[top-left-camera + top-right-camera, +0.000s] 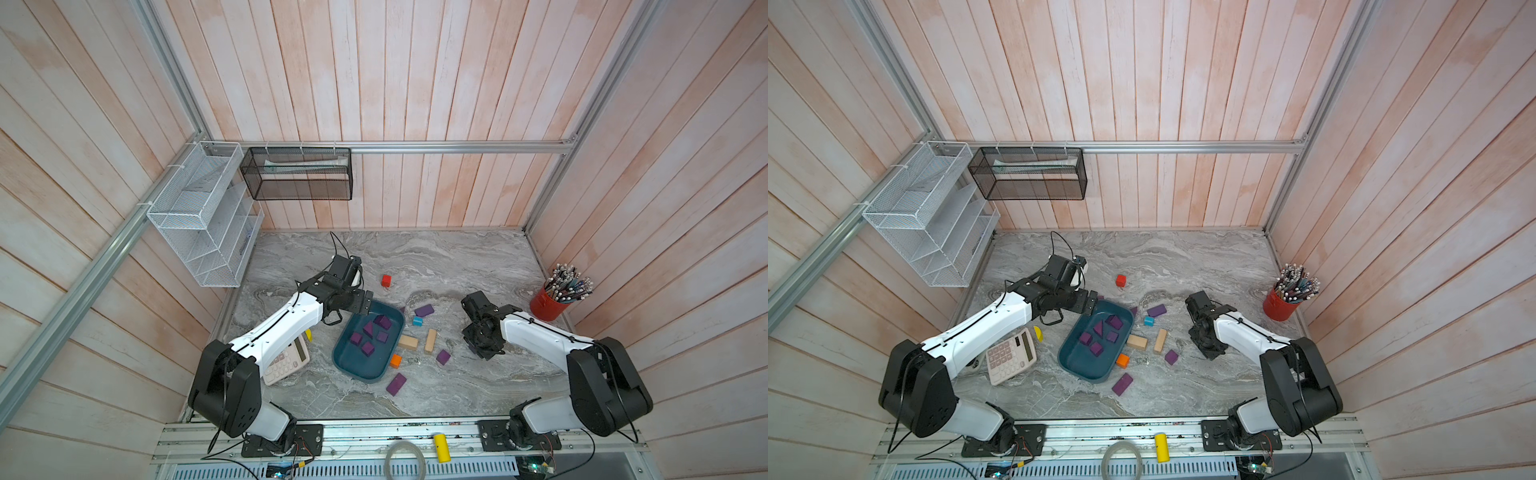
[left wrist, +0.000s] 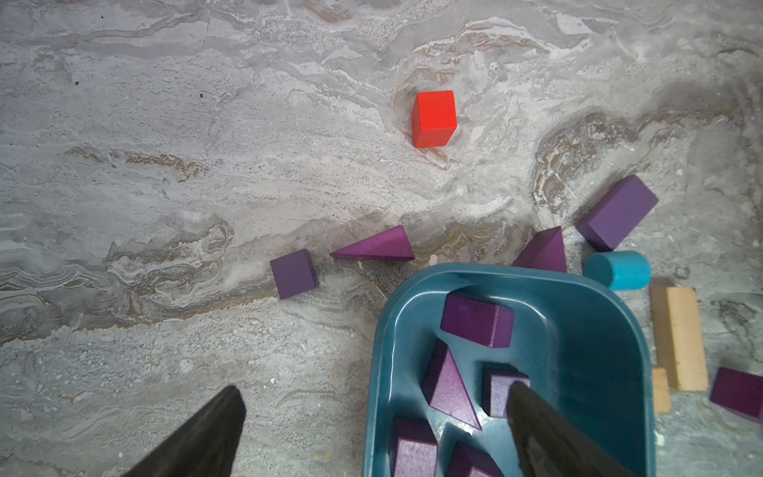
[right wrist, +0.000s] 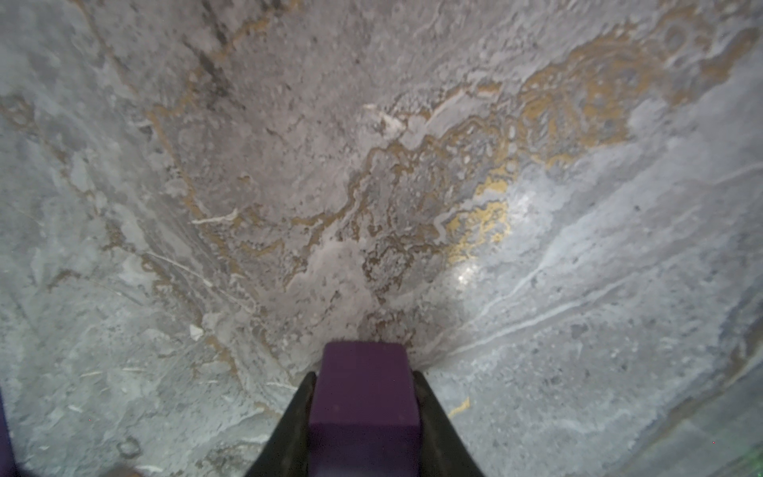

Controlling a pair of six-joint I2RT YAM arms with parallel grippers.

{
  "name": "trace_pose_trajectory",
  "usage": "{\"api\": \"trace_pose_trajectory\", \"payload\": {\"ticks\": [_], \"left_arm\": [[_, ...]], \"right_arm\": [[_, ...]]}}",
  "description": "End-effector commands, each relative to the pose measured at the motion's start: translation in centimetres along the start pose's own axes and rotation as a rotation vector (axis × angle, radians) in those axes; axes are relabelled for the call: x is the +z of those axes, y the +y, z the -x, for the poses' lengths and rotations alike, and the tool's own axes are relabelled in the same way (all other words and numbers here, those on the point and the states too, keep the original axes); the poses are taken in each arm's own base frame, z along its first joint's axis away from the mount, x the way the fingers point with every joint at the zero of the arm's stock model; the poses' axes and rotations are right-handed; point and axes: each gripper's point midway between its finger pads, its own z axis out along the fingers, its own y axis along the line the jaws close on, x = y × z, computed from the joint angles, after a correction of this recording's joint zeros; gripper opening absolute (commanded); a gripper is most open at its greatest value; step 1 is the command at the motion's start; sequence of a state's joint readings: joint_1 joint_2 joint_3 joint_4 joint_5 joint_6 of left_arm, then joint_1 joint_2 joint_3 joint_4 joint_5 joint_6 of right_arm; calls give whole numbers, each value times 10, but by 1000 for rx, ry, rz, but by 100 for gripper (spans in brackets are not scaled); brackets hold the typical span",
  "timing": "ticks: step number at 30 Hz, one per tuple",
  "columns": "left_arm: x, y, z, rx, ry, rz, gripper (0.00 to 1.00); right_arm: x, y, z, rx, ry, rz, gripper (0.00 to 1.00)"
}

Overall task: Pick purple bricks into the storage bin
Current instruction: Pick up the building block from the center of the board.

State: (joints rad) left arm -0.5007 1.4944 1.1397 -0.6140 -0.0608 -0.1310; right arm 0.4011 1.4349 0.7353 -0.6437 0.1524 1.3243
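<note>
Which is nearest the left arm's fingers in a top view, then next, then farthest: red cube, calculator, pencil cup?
1. Red cube, just beyond the left fingers.
2. Calculator, back beside the left arm.
3. Pencil cup, far off by the right arm.

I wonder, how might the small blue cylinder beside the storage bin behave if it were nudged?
Lying on its side, the blue cylinder would probably roll, not slide. It looks rigid, likely painted wood, so unlikely to deform.
</note>
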Motion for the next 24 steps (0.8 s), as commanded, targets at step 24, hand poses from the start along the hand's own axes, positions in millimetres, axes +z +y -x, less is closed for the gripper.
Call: {"api": "trace_pose_trajectory", "payload": {"ticks": [24], "left_arm": [[-7,49,10,-86,-24,104,100]], "right_arm": [[-68,80,3,-302,-235,143,29]]}}
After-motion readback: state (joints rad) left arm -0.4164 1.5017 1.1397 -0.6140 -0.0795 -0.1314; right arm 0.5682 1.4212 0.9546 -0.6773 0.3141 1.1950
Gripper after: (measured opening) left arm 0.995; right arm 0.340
